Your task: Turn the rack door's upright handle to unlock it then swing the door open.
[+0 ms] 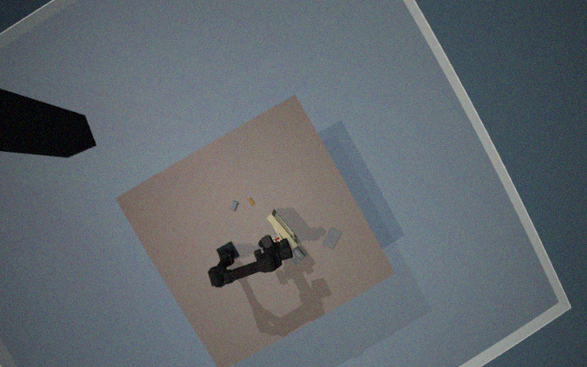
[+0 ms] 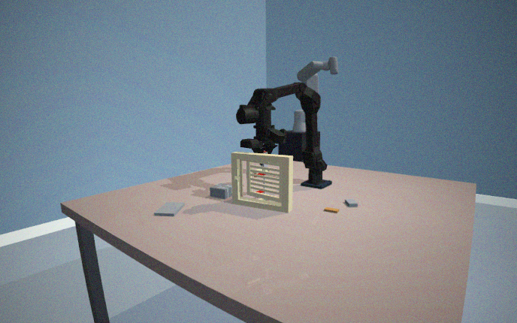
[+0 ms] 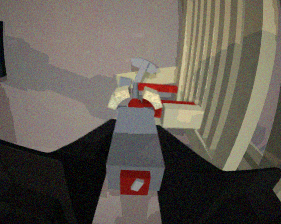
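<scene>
The cream rack frame (image 1: 281, 224) (image 2: 287, 184) stands upright on the table (image 1: 241, 154) (image 2: 352, 240). Its slatted door (image 2: 248, 172) (image 3: 268, 30) stands slightly ajar toward the arm, with a gap beside the left post in the exterior view. The grey upright handle (image 3: 135, 150) has a red end face and sits on cream and red brackets beside the slats. My gripper (image 3: 135, 128) (image 2: 264, 153) is shut on the handle, one dark finger on each side; its halves look pressed together. The arm hides the handle from above. The exact turn angle of the handle is hard to tell.
A grey block (image 1: 299, 255) (image 2: 218, 191) lies close to the frame's handle side. A flat grey slab (image 1: 332, 237) (image 2: 170, 209) lies beyond the frame. A small orange piece (image 1: 251, 201) (image 2: 331, 209) and small grey block (image 1: 235, 205) (image 2: 350, 203) lie beyond its other end.
</scene>
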Controlling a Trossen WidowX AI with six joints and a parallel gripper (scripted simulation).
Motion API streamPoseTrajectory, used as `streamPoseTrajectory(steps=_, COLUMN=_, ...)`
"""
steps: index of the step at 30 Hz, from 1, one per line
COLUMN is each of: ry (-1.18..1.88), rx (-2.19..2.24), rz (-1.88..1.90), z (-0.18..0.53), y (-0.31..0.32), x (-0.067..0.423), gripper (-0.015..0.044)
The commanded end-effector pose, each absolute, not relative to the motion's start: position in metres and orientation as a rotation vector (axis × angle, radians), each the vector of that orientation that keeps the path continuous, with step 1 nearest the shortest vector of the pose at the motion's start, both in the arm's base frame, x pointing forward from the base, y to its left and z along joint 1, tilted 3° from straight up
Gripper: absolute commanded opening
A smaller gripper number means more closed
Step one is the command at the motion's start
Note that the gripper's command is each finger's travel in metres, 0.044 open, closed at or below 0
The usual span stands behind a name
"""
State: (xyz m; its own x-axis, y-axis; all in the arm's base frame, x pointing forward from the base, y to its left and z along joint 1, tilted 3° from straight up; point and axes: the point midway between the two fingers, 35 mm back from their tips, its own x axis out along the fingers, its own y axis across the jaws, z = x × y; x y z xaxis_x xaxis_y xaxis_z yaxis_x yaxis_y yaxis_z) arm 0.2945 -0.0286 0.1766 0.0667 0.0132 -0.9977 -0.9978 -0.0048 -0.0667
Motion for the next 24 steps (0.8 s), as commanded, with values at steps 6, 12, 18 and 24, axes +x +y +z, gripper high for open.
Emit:
streamPoseTrajectory(steps=6, ry=1.219, rx=-1.091, rz=1.029, z=0.176, y=-0.022, x=0.277, gripper=0.0016)
streamPoseTrajectory(steps=12, ry=1.259, rx=-1.010, rz=0.956, z=0.175, y=-0.017, x=0.265, gripper=0.0016)
streamPoseTrajectory(steps=18, ry=1.294, rx=-0.933, rz=0.887, z=0.174, y=-0.010, x=0.253, gripper=0.0016)
streamPoseTrajectory(steps=24, ry=1.325, rx=-0.857, rz=0.819, z=0.173, y=-0.003, x=0.242, gripper=0.0016)
